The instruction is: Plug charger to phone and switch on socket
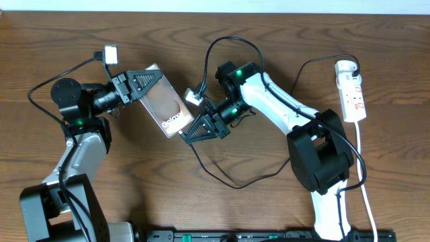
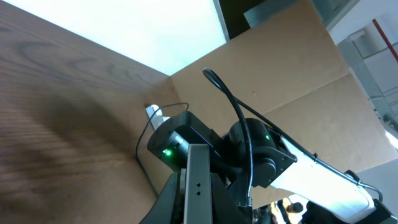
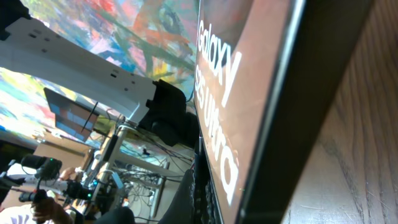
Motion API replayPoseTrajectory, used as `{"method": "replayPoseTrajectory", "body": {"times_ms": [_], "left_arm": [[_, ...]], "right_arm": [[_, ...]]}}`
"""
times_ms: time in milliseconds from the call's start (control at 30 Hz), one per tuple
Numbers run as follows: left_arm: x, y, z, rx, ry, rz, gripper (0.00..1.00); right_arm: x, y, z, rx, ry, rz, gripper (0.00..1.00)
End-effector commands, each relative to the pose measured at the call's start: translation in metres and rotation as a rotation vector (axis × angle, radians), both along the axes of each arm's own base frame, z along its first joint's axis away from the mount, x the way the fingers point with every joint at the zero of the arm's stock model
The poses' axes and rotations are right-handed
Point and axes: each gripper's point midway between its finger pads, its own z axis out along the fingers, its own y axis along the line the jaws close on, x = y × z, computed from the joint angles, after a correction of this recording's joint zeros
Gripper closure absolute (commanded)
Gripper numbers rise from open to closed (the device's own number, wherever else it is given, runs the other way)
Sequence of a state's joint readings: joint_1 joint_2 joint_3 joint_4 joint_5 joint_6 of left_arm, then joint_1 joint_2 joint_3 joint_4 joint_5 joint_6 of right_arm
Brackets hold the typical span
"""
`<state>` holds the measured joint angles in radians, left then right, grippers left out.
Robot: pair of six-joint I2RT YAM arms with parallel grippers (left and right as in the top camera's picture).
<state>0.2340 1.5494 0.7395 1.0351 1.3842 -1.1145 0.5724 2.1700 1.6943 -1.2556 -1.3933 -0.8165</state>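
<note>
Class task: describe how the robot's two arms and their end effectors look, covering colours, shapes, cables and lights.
The left arm has a silvery-grey link between black cylindrical joints. The right arm has glossy white links and bulky black joints. Green lights glow on both. The left end effector and right end effector are black, with triangular truss-like fingers. Thin black cables loop off both wrists.

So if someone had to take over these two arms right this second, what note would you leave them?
Left gripper: appears clamped on one end of the phone.
Right gripper: at the phone's other end, shut; whether it holds the connector tip is hidden.
Charger: its cable runs from the right gripper to the socket, where its plug seems seated.
Done: phone held, plug apparently in.
Left: confirm the tip is in the phone, then switch the socket on.
</note>
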Motion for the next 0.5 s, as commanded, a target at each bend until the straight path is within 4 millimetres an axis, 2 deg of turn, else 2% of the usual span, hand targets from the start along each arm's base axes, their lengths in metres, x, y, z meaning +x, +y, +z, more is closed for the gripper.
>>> {"method": "replayPoseTrajectory", "body": {"times_ms": [0,300,467], "left_arm": [[-0.002,-0.001,0.005,-0.004,0.001,-0.012,0.93],[0.004,0.018,0.006,-0.032,0.048,0.045,0.93],[0.001,0.017,0.005,-0.028,0.048,0.027,0.93]], "right_arm": [[0.007,0.002,0.017,0.076,0.019,-0.021,0.99],[0.007,0.002,0.017,0.077,0.019,-0.021,0.99],[0.007,0.002,0.017,0.077,0.019,-0.021,0.99]]}}
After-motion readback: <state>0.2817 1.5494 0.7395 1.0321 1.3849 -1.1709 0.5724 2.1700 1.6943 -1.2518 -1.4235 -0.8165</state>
